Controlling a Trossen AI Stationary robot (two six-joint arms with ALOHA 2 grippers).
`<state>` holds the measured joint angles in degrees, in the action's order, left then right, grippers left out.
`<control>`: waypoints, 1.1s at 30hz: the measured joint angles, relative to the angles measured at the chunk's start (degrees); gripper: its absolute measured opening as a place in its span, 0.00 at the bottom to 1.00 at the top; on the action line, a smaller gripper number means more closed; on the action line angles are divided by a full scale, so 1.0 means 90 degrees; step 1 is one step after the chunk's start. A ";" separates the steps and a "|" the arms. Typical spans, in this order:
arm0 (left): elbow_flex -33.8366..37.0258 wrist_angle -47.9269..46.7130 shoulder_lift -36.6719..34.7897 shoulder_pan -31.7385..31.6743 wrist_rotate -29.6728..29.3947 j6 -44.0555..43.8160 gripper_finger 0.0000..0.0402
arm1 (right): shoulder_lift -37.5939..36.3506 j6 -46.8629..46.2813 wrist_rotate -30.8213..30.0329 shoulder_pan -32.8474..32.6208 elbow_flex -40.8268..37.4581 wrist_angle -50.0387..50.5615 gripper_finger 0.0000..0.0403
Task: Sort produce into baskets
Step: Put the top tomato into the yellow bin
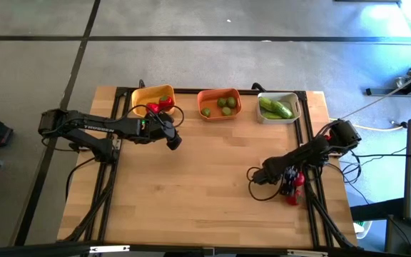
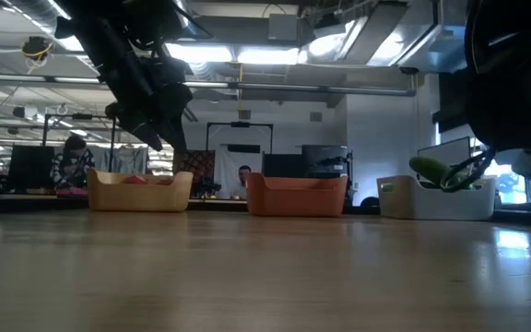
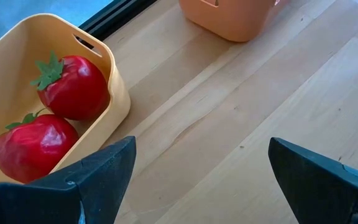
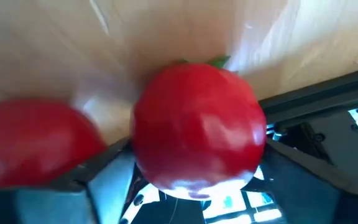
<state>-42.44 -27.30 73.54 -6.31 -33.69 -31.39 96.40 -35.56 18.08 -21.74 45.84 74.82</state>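
**Right hand on a tomato at the tabletop's right edge**

The right hand [image 1: 290,187] sits low at the lower right of the high view, its fingers closing on a red tomato [image 4: 196,129] that fills the centre of the right wrist view. A second tomato [image 4: 36,144] lies just beside it, at that frame's left. In the high view both show only as a small red patch by the tabletop's right rail.

The left hand [image 1: 173,141] hovers left of centre in the high view, fingers [image 3: 98,177] spread apart with nothing between them, just below the yellow basket [image 1: 140,94]. That basket, at the upper left of the tabletop [image 1: 191,193], holds two tomatoes [image 3: 73,87]. To its right stands the orange basket [image 1: 219,113] with round limes [image 1: 227,103] inside, then the white-grey basket [image 1: 295,107] holding green cucumbers [image 1: 277,107].
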 joint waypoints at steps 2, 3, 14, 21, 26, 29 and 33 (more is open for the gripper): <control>0.0000 0.0017 0.0000 0.0000 0.0000 0.0002 0.90 | 0.0000 0.0011 0.0000 0.0000 0.0000 -0.0035 0.74; 0.0000 0.0050 0.0000 -0.0016 0.0002 0.0004 0.90 | 0.0000 0.0014 -0.0014 0.0000 0.0000 -0.0026 0.70; 0.0000 0.0307 0.0000 -0.0107 0.0001 -0.0005 0.90 | -0.0062 0.0328 -0.1324 0.0001 0.0689 0.0356 0.48; 0.0000 0.0350 0.0000 -0.0107 0.0002 0.0003 0.90 | -0.0117 0.0771 -0.3771 0.0002 0.1502 0.0303 0.52; 0.0000 0.0348 0.0000 -0.0107 0.0002 -0.0093 0.90 | -0.0119 0.0951 -0.5874 0.0131 0.1656 -0.0139 0.51; 0.0000 0.0351 0.0000 -0.0107 0.0002 -0.0249 0.90 | -0.0119 0.1039 -0.6237 0.0315 0.1585 -0.0660 0.52; 0.0000 0.0500 0.0000 -0.0115 0.0004 -0.0371 0.90 | -0.0119 0.1509 -0.6219 0.0671 0.1407 -0.1508 0.52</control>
<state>-42.44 -22.80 73.54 -7.34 -33.65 -34.74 95.33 -21.98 -37.90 -15.70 58.50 61.26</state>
